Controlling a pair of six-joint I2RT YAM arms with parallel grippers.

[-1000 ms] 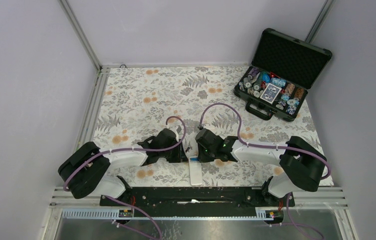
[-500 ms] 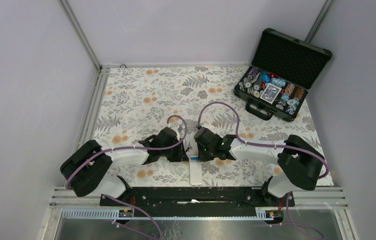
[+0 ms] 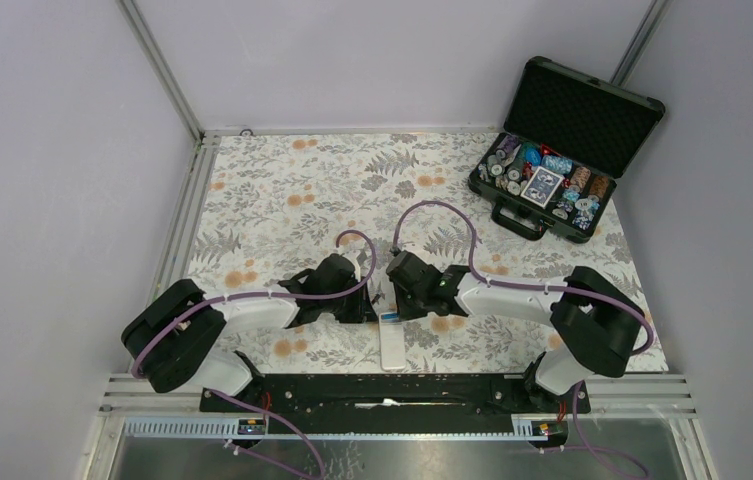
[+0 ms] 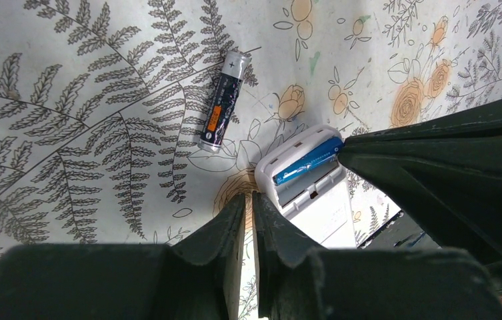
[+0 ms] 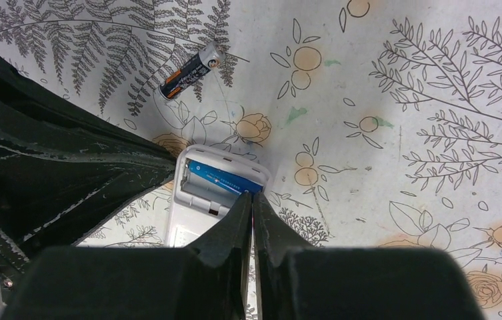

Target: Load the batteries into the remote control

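One blue battery (image 4: 309, 161) sits in the remote control (image 4: 325, 217); the black battery (image 4: 222, 101) lies loose beside it. The left claw (image 4: 249, 199) and right claw (image 5: 253, 200) are clenched, empty.

left arm (image 3: 252, 312): stretched out low from its base at the near left, wrist pointing right toward the middle
right arm (image 3: 512, 297): mirror deal, reaching low from the near right, wrist pointing left
left gripper (image 4: 249, 200): tips angled down, pretty much closed, only a thin slit between the fingers, nothing in it
right gripper (image 5: 253, 199): tips down too, pinched even tighter, basically touching, nothing between
both grippers: nose to nose, tips just beside each other, each showing in the other's wrist cam
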